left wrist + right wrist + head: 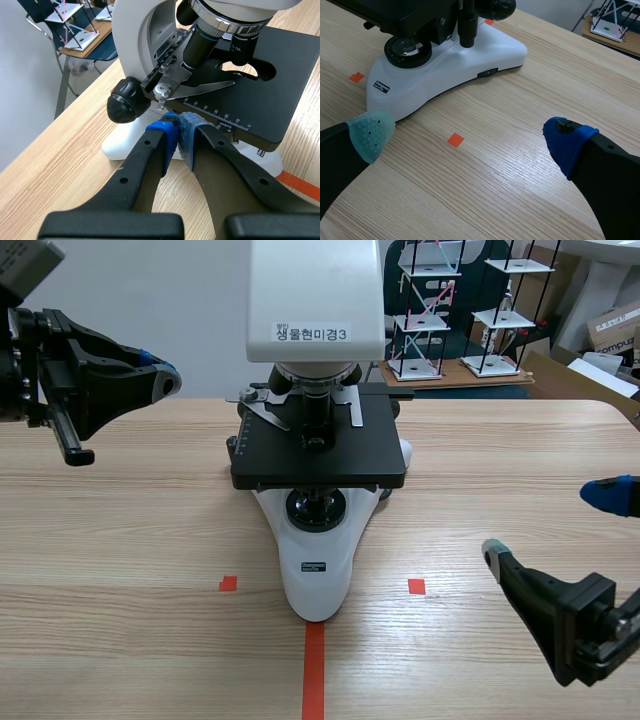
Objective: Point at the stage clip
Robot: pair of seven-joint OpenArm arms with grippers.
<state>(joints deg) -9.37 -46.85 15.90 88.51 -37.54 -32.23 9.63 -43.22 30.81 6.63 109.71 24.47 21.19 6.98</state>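
Note:
The white microscope (pixel 316 340) stands mid-table with a black stage (pixel 318 450). A silver stage clip (pixel 200 90) lies on the stage under the objectives, pivoting on a screw beside the focus knob (pixel 124 101); in the scene view it shows at the stage's left rear (pixel 262 408). My left gripper (pixel 179 132) is shut with nothing in it, its pads just short of the stage's scaled edge and aimed toward the clip's screw end. In the scene view it hangs raised left of the microscope (pixel 168 378). My right gripper (pixel 470 137) is open above the bare table, near the microscope's base (pixel 445 75).
Orange-red tape squares (pixel 228 583) (pixel 416 586) and a tape line (pixel 314 670) mark the table's front. Behind the table stands a chair holding stick-frame models (pixel 430 310). Cardboard boxes (pixel 612 330) sit at the back right. My right gripper (pixel 550 524) is low at the front right.

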